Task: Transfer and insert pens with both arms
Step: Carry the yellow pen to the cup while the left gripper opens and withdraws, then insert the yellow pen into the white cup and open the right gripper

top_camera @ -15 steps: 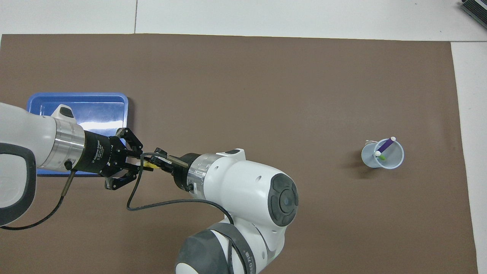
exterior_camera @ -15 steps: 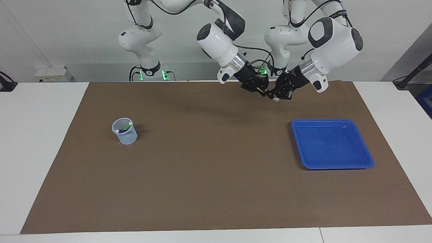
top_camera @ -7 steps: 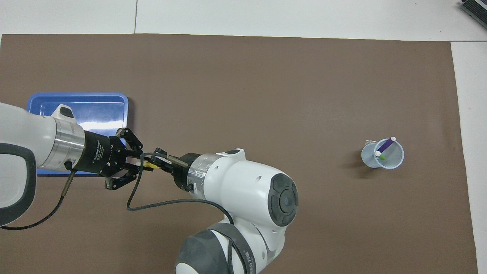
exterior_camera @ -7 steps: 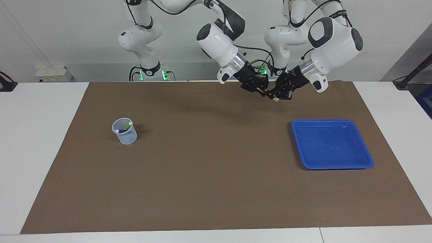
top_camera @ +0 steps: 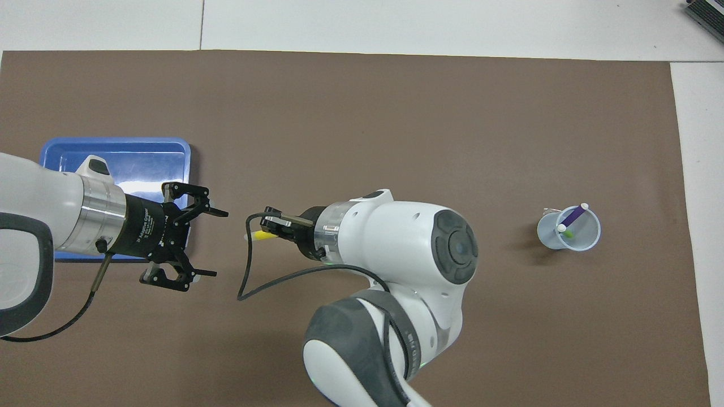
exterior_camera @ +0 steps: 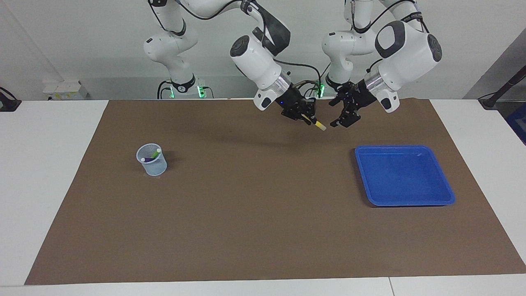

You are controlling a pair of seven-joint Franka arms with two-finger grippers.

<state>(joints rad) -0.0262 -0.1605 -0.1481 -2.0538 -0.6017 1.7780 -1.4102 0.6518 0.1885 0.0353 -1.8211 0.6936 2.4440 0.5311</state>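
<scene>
Right gripper (exterior_camera: 309,119) jaws clamping yellow pen (exterior_camera: 320,126); left gripper (exterior_camera: 342,111) jaws gaping wide, empty. Advice: be carrying pen level toward pen cup (exterior_camera: 152,160), tilting upright above rim.

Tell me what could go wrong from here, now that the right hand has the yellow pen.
1. The right hand grips the yellow pen near one end, with only a short end sticking out, so it may swing or slip on the way across.
2. The cup is small and already holds the purple pen and the green pen, leaning; the yellow one could catch on them or tip the cup.
</scene>
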